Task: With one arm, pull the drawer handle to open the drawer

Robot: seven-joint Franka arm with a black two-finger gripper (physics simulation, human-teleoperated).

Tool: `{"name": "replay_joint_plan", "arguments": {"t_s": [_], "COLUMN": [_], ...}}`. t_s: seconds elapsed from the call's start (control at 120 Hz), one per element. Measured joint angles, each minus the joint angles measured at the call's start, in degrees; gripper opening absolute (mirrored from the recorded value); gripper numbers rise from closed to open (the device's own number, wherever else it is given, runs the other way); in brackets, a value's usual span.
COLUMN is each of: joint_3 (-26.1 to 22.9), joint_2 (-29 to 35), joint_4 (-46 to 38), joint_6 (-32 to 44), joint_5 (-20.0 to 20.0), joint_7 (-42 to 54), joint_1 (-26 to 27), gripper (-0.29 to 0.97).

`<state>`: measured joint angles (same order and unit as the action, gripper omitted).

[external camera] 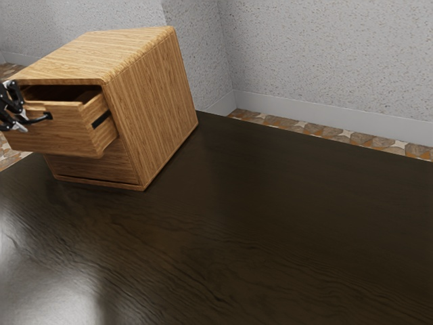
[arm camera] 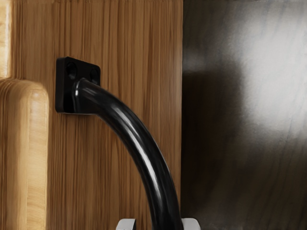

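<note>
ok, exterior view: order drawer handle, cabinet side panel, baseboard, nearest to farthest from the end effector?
1. drawer handle, at the end effector, exterior view's left edge.
2. cabinet side panel, left of centre.
3. baseboard, far right background.

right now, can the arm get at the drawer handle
Probably yes. The gripper is right at the black handle of the top drawer, which stands partly out of the wooden cabinet. Nothing on the dark table lies between them.

Gripper (external camera: 16, 114) — cut by the exterior view's left edge — half-hides the handle (external camera: 42, 118).
</note>
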<state>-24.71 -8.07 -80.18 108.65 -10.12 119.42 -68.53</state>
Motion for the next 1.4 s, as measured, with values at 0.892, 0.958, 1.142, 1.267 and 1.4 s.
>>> {"name": "replay_joint_plan", "arguments": {"t_s": [0.892, 0.958, 1.142, 1.267, 1.4], "joint_3": [9.82, 10.72, 19.53, 22.5, 23.87], "joint_2": [17.97, 18.64, 21.37, 22.21, 22.76], "joint_4": [-17.91, -18.74, -21.58, -22.65, -23.23], "joint_6": [-1.9, -1.8, -1.7, -1.66, -1.63], "joint_5": [-6.46, -7.18, -7.93, -8.02, -8.04], "joint_7": [0.21, 0.43, 0.99, 1.39, 1.76], "joint_1": [1.15, 1.63, 9.01, 11.49, 12.14], "gripper": [0.02, 0.02, 0.02, 0.02, 0.03]}}
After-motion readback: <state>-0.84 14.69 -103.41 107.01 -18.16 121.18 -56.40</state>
